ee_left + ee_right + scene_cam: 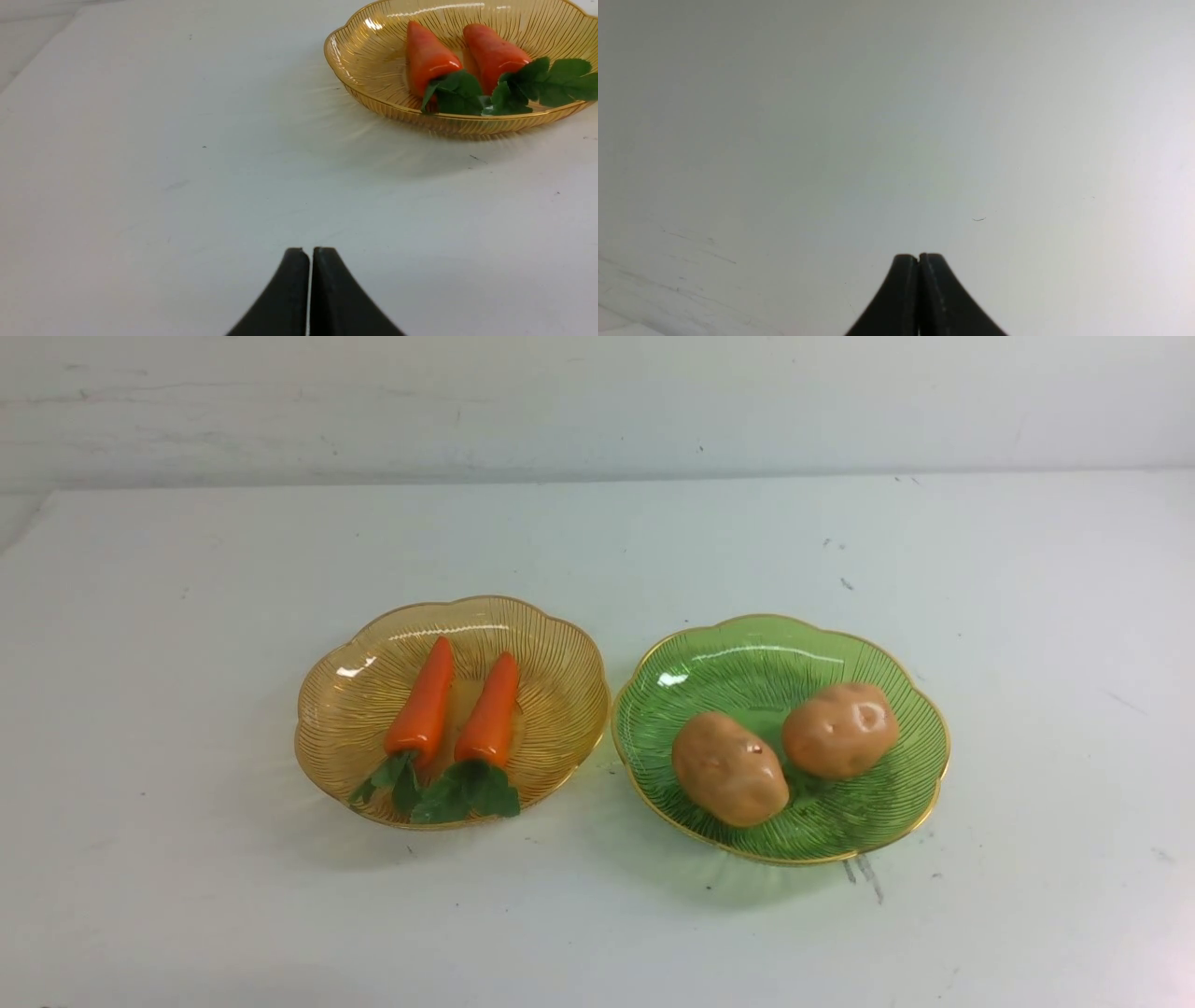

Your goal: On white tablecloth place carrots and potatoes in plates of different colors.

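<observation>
We note two plates side by side on the white tablecloth [187, 859], their rims nearly touching at the middle of the front view. The amber-yellow plate [551, 644] sits toward the robot's left; the green plate [719, 653] sits toward its right.

In the amber-yellow plate we count two carrots lying roughly parallel, tips pointing away from the robot and green leafy tops toward it. The left carrot [425, 700] and the right carrot [490, 711] lie just beside each other, with a narrow strip of plate showing between the orange bodies. Their leaves reach the near rim of the plate.

In the green plate we count two potatoes. The nearer potato [728, 768] lies toward the plate's left side, the farther potato [840, 730] toward its right; they appear to touch where they meet.

Neither arm shows in the front view. In the left wrist view, the left gripper [310, 254] has its two dark fingers pressed together, nothing between them, over bare cloth, with the amber-yellow plate and both carrots well apart from it. In the right wrist view, the right gripper [919, 259] is likewise fully closed and empty, with only plain white surface and faint scuff marks ahead of it.
</observation>
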### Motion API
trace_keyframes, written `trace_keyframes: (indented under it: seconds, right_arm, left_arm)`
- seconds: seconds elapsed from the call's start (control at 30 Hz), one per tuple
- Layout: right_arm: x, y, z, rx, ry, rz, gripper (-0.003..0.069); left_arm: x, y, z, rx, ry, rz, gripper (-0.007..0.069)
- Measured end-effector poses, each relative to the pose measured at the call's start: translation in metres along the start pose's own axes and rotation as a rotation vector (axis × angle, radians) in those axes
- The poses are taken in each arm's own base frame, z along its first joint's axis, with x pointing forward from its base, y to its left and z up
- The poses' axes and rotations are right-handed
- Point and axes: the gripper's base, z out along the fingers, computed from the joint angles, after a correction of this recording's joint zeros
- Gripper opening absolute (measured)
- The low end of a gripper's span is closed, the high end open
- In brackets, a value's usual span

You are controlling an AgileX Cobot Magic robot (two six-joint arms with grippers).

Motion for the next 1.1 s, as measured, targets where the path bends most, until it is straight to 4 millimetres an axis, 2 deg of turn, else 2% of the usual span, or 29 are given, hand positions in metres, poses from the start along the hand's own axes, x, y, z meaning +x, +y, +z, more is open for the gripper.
trace_keyframes:
  seconds: [0.27,0.43,0.57,0.87,1.1]
  right_arm:
    - [0.0,0.0,0.0,0.0,0.0,0.017,-0.0015]
    - [-0.001,-0.001,0.0,0.006,-0.007,0.206,-0.0015]
    - [-0.001,-0.001,0.0,0.013,-0.015,0.271,-0.0015]
    - [0.0,-0.002,0.0,0.023,-0.004,0.206,-0.0015]
    - [0.01,0.0,-0.001,0.015,0.106,0.198,-0.0015]
  left_arm:
    - [0.0,0.0,0.0,0.0,0.0,0.0,-0.0004]
    - [0.0,0.0,0.0,0.0,0.0,0.0,-0.0004]
    - [0.0,0.0,0.0,0.0,0.0,0.001,-0.0004]
    - [0.0,0.0,0.0,-0.001,0.001,0.004,-0.0004]
    - [0.0,0.0,0.0,-0.001,0.001,0.004,-0.0004]
